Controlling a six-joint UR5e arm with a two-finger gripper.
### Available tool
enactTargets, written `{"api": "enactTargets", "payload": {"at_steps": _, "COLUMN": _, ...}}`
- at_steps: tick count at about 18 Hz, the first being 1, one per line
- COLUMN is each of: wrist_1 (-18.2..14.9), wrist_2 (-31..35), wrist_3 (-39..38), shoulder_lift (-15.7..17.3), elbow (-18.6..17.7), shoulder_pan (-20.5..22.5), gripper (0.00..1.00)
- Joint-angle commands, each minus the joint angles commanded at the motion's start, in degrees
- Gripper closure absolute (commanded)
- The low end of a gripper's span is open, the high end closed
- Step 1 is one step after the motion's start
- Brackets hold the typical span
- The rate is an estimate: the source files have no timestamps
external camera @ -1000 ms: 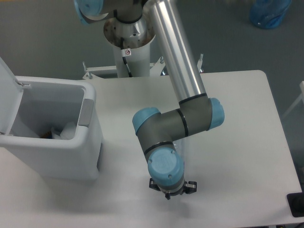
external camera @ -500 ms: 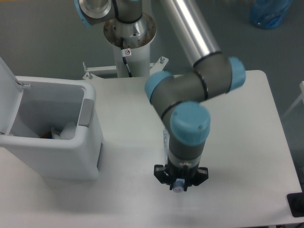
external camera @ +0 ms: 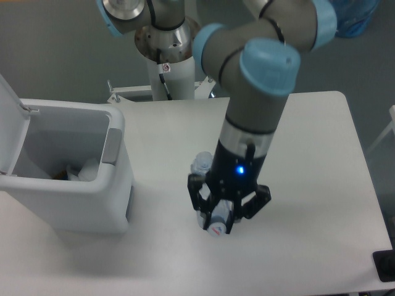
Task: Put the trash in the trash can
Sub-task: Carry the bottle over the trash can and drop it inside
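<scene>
Since the earlier pictures the arm (external camera: 256,92) has swung upright and now stands taller in view, its wrist pointing down at the table (external camera: 321,185), and a clear bottle that was hidden under it shows at the gripper (external camera: 225,213). Largest in the scene is the white table, whose near and left edges run out of view. Next comes the arm, cut off at the top of the picture, with blue caps at its joints and a small blue light lit on the wrist. On the left side of the table stands the trash can (external camera: 92,203), white with a grey panel on its right wall; its lid (external camera: 9,123) is tilted open and cropped by the left edge. Inside, pale crumpled items lie at the bottom, too shadowed to name. The black fingers (external camera: 196,194) are closed around the crushed plastic bottle (external camera: 207,185), which lies between them right of the trash can and well apart from it; its far end pokes out behind the wrist and its near capped end shows below the fingers. The bottle is lifted clear of the table.
</scene>
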Motion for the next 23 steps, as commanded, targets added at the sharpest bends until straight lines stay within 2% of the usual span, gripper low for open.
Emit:
{"api": "enactTargets", "payload": {"at_steps": 3, "wrist_1": 2.99, "wrist_2": -2.46, "wrist_3": -0.44, "shoulder_lift": 1.06, "elbow": -0.17, "shoulder_pan": -0.35, "gripper": 1.00}}
{"api": "enactTargets", "payload": {"at_steps": 7, "wrist_1": 4.49, "wrist_2": -6.06, "wrist_3": -0.35, "shoulder_lift": 5.27, "elbow": -0.26, "shoulder_pan": -0.61, "gripper": 1.00}}
{"api": "enactTargets", "payload": {"at_steps": 9, "wrist_1": 6.86, "wrist_2": -10.09, "wrist_3": -0.53, "shoulder_lift": 7.03, "elbow": -0.26, "shoulder_pan": -0.70, "gripper": 1.00}}
{"api": "enactTargets", "payload": {"at_steps": 12, "wrist_1": 6.96, "wrist_2": -16.60, "wrist_3": -0.53, "shoulder_lift": 8.88, "elbow": -0.44, "shoulder_pan": -0.26, "gripper": 1.00}}
{"api": "enactTargets", "payload": {"at_steps": 15, "wrist_1": 7.04, "wrist_2": -20.39, "wrist_3": -0.53, "shoulder_lift": 11.69, "elbow": -2.54, "shoulder_pan": -0.88, "gripper": 1.00}}
{"api": "enactTargets", "payload": {"at_steps": 18, "wrist_1": 7.22, "wrist_2": -23.21, "wrist_3": -2.72, "shoulder_lift": 13.98, "elbow": -6.67, "shoulder_pan": -2.81, "gripper": 1.00}}
{"api": "enactTargets", "payload": {"at_steps": 20, "wrist_1": 7.57, "wrist_2": -23.13, "wrist_3": -2.46, "shoulder_lift": 14.25, "elbow": -8.78, "shoulder_pan": -4.39, "gripper": 1.00}}
{"api": "enactTargets", "payload": {"at_steps": 23, "wrist_1": 8.62, "wrist_2": -23.04, "wrist_3": -2.81, "shoulder_lift": 13.90, "elbow": -9.67, "shoulder_pan": -6.23, "gripper": 1.00}}
